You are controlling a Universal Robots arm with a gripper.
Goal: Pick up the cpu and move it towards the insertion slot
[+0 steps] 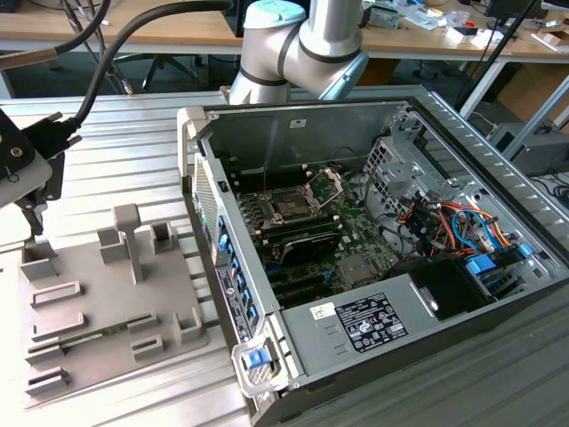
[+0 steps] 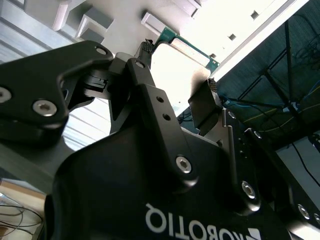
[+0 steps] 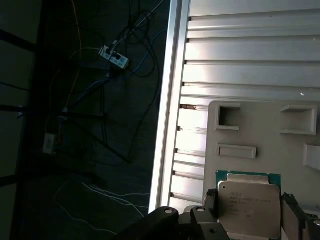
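- The cpu [image 3: 250,206] is a flat square chip. It has a matte silver-white metal lid on a green board, and the board shows as a thin border along one edge in both wrist views.
- The gripper [image 3: 248,214] has a black, smooth-finished body with bolted link arms.
- Its fingers [image 3: 210,202] are closed onto two opposite edges of the cpu and pinch it. The gap between them is just the width of the chip.
- The cpu is held in the air, well above the tray [image 3: 260,125]. The chip hangs clear of the tray and the counter.
- The tray is matte grey moulded plastic with rectangular pockets and raised blocks. In the exterior view a long thin green memory stick [image 1: 98,334] lies in it.
- The counter is silvery ribbed metal with straight parallel grooves.
- The insertion slot [image 1: 293,206] is a square dark socket in a silver metal frame, with its wire-framed plate hinged up.
- The slot lies inside the open computer case [image 1: 373,124], on the exterior view's right of the tray and well apart from it.
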